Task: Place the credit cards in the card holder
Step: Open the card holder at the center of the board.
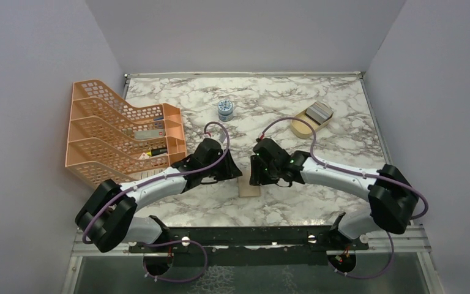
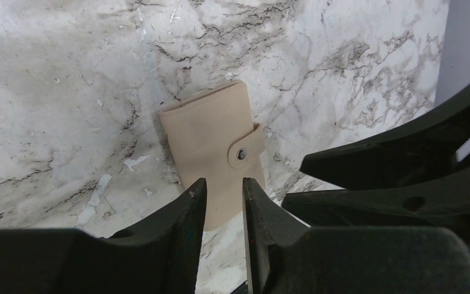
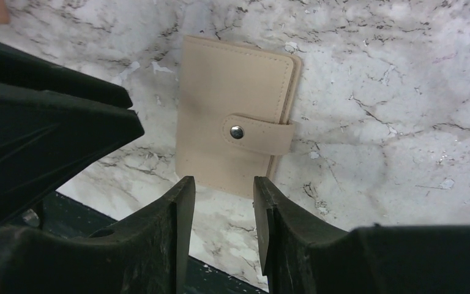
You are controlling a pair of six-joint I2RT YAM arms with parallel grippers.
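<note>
Left pincer (image 2: 222,184) stands at a narrow gap with nothing clamped in it, its tips poised over one end of the small flat tan bifold card holder (image 2: 211,147), which shows through the slit between them. The right pincer (image 3: 223,181) is set somewhat wider and is likewise empty, its tips just short of the holder's nearest edge. The holder lies flat and closed on the white, grey-veined marble bench (image 1: 269,92), at the front centre between the two arms, with its short tan snap tab (image 3: 260,133) wrapped round one long edge and pressed onto its metal stud. What seem to be the thin silvery-grey credit cards (image 1: 320,111) lie as a stack in a beige rounded dish (image 1: 298,130) at the far right, well apart from the holder, though they are too small to tell for certain. My judgement is that the step in hand is opening the holder, and no card has yet gone in. The next move calls for one pincer to pin the body down while the other slips a fingertip under the free end of the tab and lifts to pop the snap. The tab lies flush, so the approach must be shallow.
</note>
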